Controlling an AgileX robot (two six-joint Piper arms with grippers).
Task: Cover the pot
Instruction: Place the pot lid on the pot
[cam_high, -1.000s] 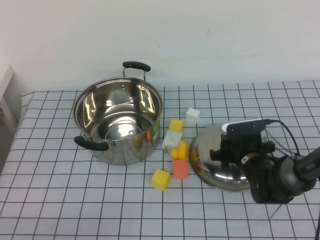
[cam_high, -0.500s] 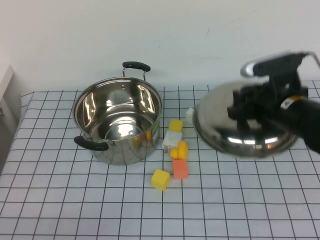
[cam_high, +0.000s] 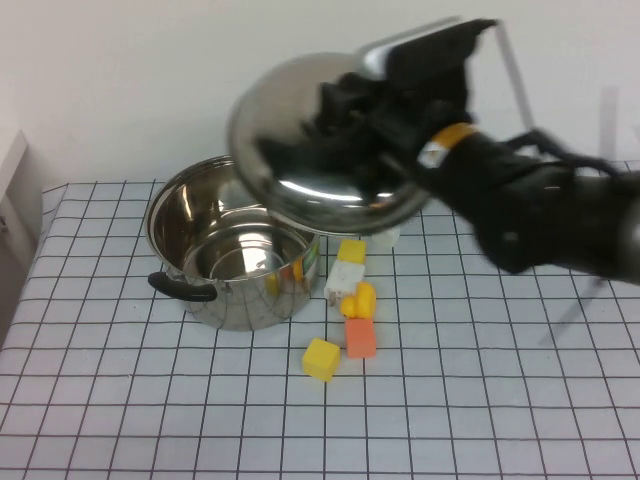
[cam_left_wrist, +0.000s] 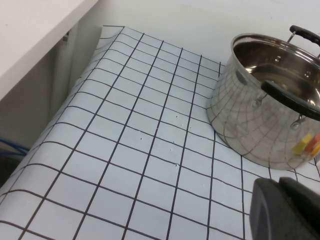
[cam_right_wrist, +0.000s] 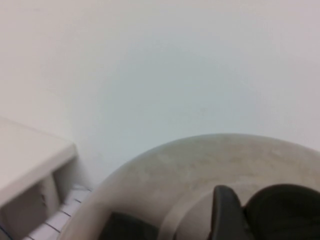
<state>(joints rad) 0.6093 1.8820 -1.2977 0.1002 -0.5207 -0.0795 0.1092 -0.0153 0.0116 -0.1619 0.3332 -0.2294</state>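
The pot is large, shiny steel with two black side handles, and stands open on the checked cloth at left centre. It also shows in the left wrist view. My right gripper grips the black knob of the domed steel lid and holds it tilted in the air, above the pot's right rim. In the right wrist view the lid fills the lower part, with the right gripper on its knob. My left gripper is shut and empty, low near the pot's left side, out of the high view.
Small blocks lie just right of the pot: a yellow one, an orange one, a white one and another yellow one. A white shelf edge borders the table's left side.
My right gripper has lifted the lid off the table at the right and carried it up and left, to above the pot's right rim. The pot and blocks have not moved.
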